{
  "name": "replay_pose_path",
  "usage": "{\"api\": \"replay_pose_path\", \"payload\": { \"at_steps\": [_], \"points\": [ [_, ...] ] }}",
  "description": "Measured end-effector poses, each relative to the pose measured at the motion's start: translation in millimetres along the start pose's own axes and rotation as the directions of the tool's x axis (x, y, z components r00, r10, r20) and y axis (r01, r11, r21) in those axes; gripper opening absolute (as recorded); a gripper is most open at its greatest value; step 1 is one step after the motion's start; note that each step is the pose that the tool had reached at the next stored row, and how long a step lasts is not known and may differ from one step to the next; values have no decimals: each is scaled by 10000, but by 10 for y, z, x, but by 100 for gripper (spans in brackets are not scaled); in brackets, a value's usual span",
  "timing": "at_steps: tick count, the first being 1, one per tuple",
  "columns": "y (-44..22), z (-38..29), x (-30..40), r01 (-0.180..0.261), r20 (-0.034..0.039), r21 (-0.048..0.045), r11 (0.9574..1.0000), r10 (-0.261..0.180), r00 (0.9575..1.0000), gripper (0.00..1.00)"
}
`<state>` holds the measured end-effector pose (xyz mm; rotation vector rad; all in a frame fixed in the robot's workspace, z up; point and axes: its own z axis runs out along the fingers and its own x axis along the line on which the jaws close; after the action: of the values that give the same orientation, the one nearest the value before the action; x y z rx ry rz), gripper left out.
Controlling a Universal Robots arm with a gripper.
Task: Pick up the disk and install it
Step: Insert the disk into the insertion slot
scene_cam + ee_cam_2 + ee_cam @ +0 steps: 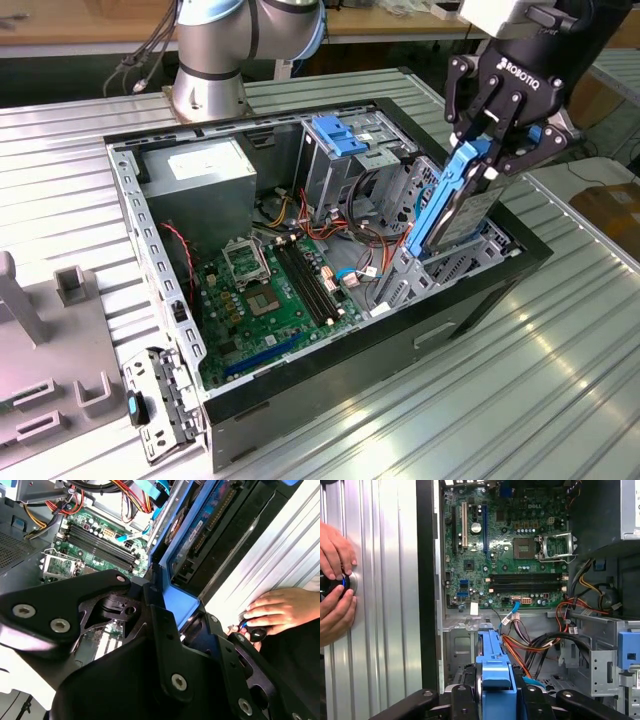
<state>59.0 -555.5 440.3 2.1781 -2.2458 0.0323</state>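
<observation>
Disk (462,212), clamped on edge by the gripper (492,148), hangs at the drive bay (452,274); installing is under way, I'd judge, and wants square alignment.

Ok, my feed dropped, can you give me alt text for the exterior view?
The black hand grips the blue-bracketed disk at its top, holding it on edge and tilted, its lower end at the drive cage on the exterior view's right of an open computer case. The green motherboard lies exposed inside.
</observation>
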Motion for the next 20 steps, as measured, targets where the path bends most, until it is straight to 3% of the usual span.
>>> {"api": "replay_pose_path", "payload": {
  "at_steps": [6, 13, 20],
  "points": [
    [-5, 18, 2, 1, 1, -2, 10000, -1, 10000, 37],
    [-6, 109, 5, 1, -1, -2, 10000, -1, 10000, 37],
    [-8, 293, 1, 0, 0, -2, 10000, 0, 10000, 37]
  ]
}}
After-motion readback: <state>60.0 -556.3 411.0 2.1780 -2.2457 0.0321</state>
